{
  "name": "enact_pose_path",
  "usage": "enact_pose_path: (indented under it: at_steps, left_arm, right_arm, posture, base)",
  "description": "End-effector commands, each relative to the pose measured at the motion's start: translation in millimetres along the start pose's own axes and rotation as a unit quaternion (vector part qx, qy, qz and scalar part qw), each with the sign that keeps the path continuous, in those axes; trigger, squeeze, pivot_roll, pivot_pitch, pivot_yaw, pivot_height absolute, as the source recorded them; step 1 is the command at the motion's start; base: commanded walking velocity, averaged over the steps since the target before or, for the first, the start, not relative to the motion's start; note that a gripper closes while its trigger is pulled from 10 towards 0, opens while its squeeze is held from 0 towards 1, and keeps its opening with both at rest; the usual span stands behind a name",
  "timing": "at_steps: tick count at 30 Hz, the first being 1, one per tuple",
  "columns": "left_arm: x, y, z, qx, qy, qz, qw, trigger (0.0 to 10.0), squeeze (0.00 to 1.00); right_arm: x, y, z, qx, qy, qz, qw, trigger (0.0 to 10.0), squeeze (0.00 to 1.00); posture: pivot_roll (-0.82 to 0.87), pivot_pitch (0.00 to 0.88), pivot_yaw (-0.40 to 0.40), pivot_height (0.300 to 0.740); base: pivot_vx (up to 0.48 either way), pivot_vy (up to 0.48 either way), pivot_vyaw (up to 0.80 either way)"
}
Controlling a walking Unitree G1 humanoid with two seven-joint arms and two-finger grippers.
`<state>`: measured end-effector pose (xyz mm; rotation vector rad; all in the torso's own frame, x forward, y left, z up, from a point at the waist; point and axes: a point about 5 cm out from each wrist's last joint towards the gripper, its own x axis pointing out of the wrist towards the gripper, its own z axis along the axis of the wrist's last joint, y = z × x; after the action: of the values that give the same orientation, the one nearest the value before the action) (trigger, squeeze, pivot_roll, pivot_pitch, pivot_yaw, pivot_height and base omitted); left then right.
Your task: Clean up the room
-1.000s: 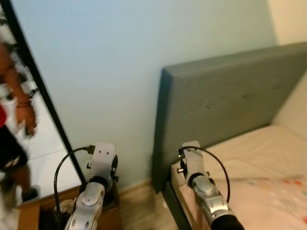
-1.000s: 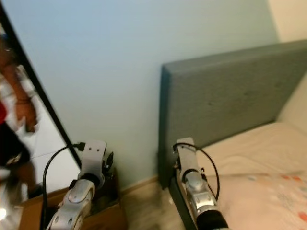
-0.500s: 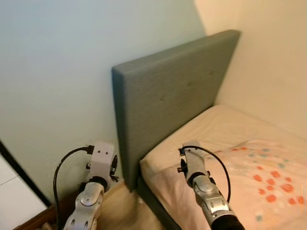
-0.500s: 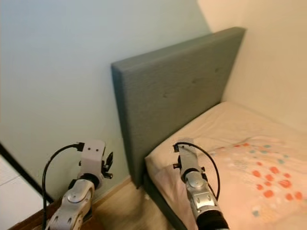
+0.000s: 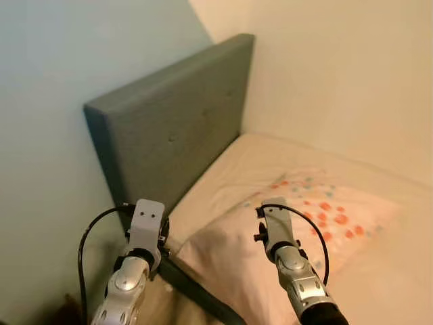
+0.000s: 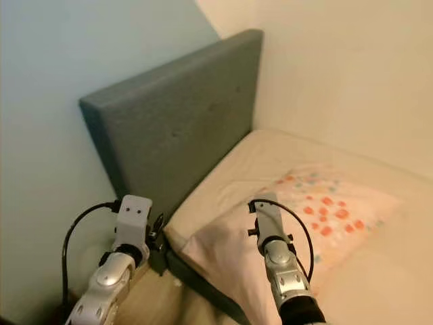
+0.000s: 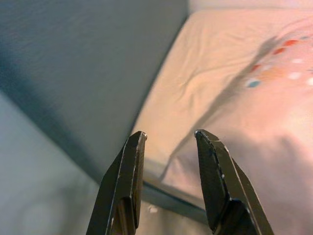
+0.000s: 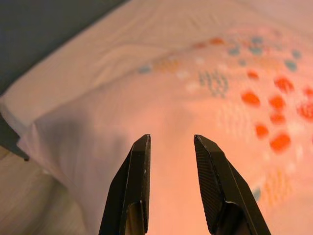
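Grey upholstered headboard (image 5: 169,135) stands at the head of the bed (image 5: 379,284), set into the room's corner where a pale blue wall (image 5: 47,81) meets a cream wall (image 5: 338,74). Bed: cream fitted sheet, its dark frame edge showing at the near corner. Pillow (image 6: 298,217): pale pink with orange and blue dots, lying on the bed near the head end, its near corner hanging just past the bed's near edge, so it probably wants straightening as part of tidying. Left pincer (image 7: 168,181): fingers apart, holding nothing, hovering off the bed's near corner beside the headboard, aimed along the bed edge. Right pincer (image 8: 171,183): fingers apart, empty, raised over the pillow's near end, not touching it; both arms look carried forward in a ready posture, likely for approach rather than a grasp. Floor (image 8: 34,196): light wood, visible beside the bed's near corner. No loose clutter can be made out on the bed.
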<state>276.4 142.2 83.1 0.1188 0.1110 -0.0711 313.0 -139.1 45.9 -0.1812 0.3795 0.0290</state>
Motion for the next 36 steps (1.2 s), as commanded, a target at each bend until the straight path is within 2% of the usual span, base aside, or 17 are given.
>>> enact_pose_path:
  at_steps: [1,31,34,36]
  left_arm:
    - [-0.2,-0.3,-1.3,-0.001,0.003,-0.002,1.0,10.0,0.0]
    - [2.1,2.3,-0.3,-0.001,0.004,-0.001,1.0,10.0,0.0]
    - [2.2,3.2,0.3,-0.009,0.0,0.001,1.0,10.0,0.0]
    - [2.4,4.0,1.4,-0.015,-0.002,0.005,1.0,10.0,0.0]
  right_arm:
    - [-0.5,-2.2,-3.7,-0.001,0.009,-0.002,1.0,10.0,0.0]
    - [-0.4,-4.3,-4.2,-0.001,0.009,-0.011,1.0,10.0,0.0]
    - [-0.4,-1.8,-1.9,-0.039,-0.003,-0.002,0.999,10.0,0.0]
    - [-0.4,-1.2,-2.8,-0.016,0.001,-0.002,1.0,10.0,0.0]
  posture:
    - [-0.03,0.069,-0.013,0.74]
    - [-0.03,0.068,-0.001,0.74]
    - [-0.03,0.066,-0.001,0.74]
    - [-0.03,0.065,-0.002,0.74]
  base:
    - [0.0,0.0,-0.8]
    - [0.0,0.0,-0.8]
    - [0.0,0.0,-0.23]
    - [0.0,0.0,0.0]
